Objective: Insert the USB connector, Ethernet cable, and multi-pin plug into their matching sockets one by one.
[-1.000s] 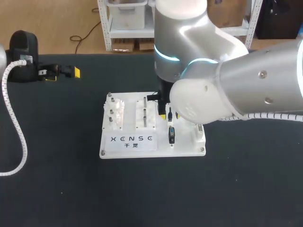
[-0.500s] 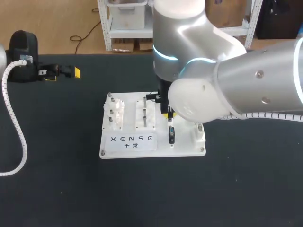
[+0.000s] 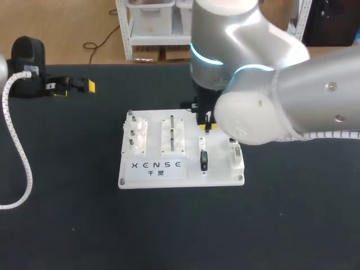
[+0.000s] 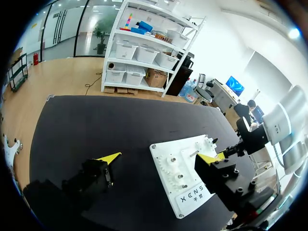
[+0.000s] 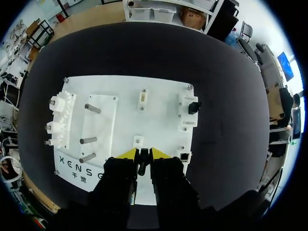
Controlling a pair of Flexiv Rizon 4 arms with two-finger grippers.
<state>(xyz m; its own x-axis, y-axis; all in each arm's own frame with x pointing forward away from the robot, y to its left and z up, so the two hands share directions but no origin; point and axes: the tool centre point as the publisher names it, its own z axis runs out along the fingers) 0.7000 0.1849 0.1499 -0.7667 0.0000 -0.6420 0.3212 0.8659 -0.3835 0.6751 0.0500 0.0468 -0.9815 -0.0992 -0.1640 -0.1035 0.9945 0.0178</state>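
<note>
The white socket board [image 3: 152, 175] lies mid-table. My right gripper [image 3: 206, 125] hangs over its back middle. In the right wrist view this gripper [image 5: 144, 154] is shut on a slim black connector [image 5: 143, 162] between its yellow tips; I cannot tell which plug it is. Another black plug [image 3: 204, 160] stands on the board in front of the gripper. A white socket block [image 5: 186, 111] with a black part sits at the board's right edge. My left gripper [image 3: 79, 86] rests open at the far left of the table, away from the board [image 4: 163, 150], with nothing between its fingers [image 4: 109, 157].
White gears [image 5: 60, 120] and upright pegs [image 5: 91, 126] fill the board's left half. A small socket [image 5: 184, 155] sits near the right gripper. A white corrugated hose [image 3: 19, 152] runs along the table's left side.
My right gripper narrowed onto the slim black connector over the board, then moved toward the back of the board. The left arm has not moved.
</note>
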